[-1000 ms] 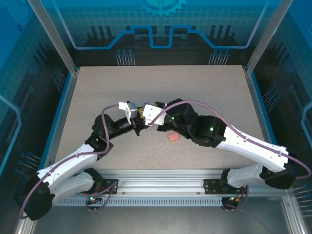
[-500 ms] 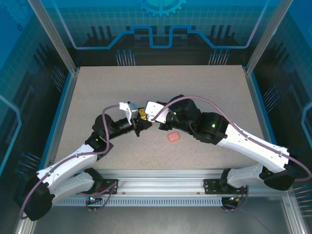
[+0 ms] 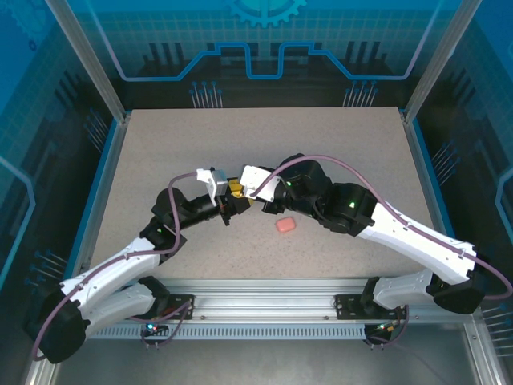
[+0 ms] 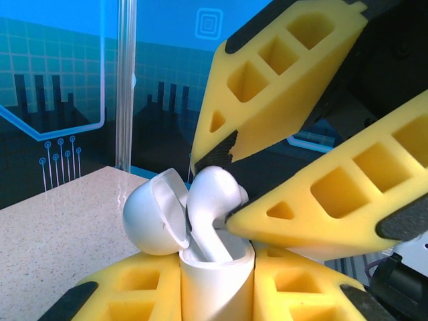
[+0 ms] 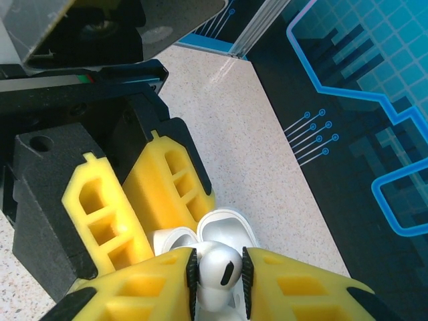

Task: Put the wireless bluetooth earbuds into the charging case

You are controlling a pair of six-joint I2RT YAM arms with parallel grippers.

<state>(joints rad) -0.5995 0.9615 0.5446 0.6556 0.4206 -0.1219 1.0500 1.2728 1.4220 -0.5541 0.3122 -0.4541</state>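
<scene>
Left arm: from its base at 7 o'clock it reaches to the middle of the table (image 3: 337,144), elbow bent, wrist turned toward 3 o'clock.
Left gripper (image 3: 229,207): clamped on the white charging case (image 4: 215,284), which stands upright between its yellow fingers.
Lid (image 4: 152,217): swung open toward 9 o'clock in the left wrist view.
Right arm: comes in from 5 o'clock, folded at the elbow, wrist toward 9 o'clock (nose to nose with the other).
Right gripper (image 5: 219,273): narrow, pads close against both sides of a white earbud (image 5: 218,266).
Earbud: stem down in the case's mouth, head above the rim.
Pink case (image 3: 284,226): on the table at 4 o'clock of the grippers, apart from them.
</scene>
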